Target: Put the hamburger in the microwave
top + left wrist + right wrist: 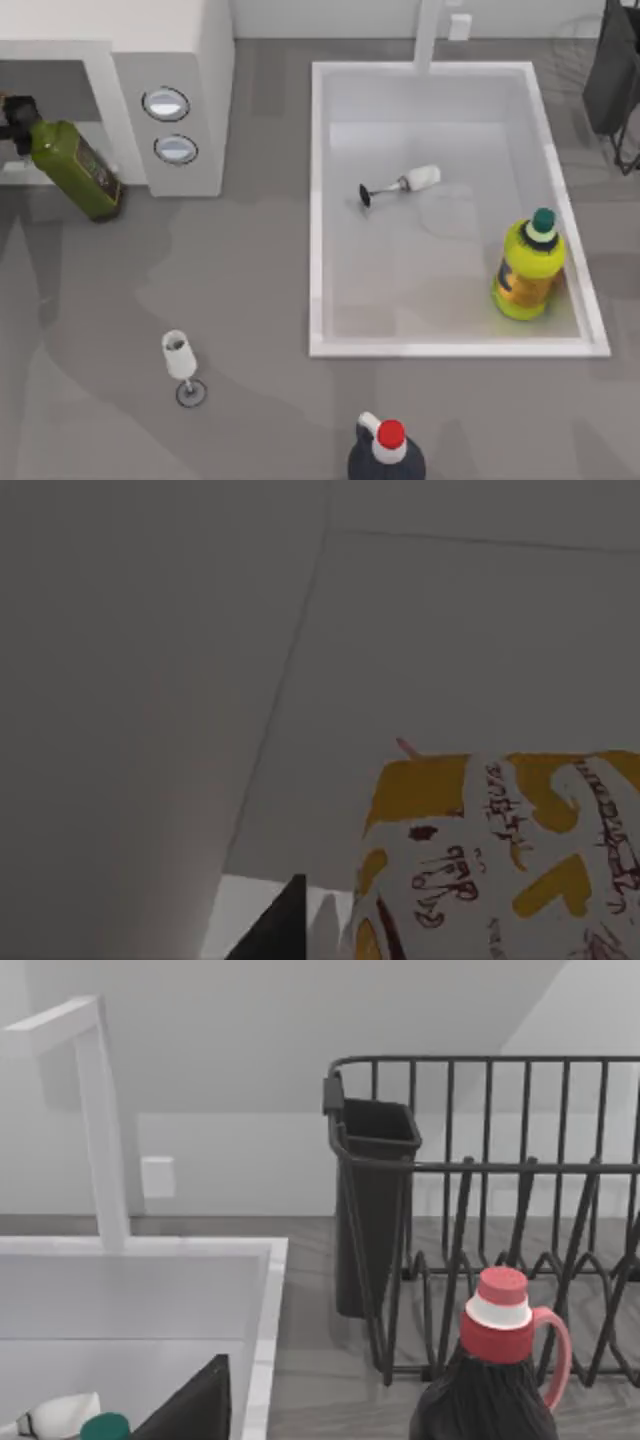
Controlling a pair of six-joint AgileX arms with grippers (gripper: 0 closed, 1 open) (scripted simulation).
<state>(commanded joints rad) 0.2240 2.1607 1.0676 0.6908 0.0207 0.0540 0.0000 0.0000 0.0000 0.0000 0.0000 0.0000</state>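
The microwave stands at the table's ten o'clock corner, its two dials facing the front of the table. From the left wrist camera the hamburger looms close against plain grey walls that look like the microwave's cavity. It is white with yellow blotches and dark scribbles, and its outline runs off the picture, so I cannot tell its long axis or which way it points. A dark wedge of the left gripper sits just beside it; whether it grips the hamburger I cannot tell. A green bottle lies tilted at the cavity mouth, its cap toward ten o'clock. The sink fills the table's three o'clock side, holding a toppled glass and a yellow bottle. A second glass stands upright at seven o'clock, and a red-capped bottle at six. The right gripper hangs near the yellow bottle, facing the rack; its state I cannot tell.
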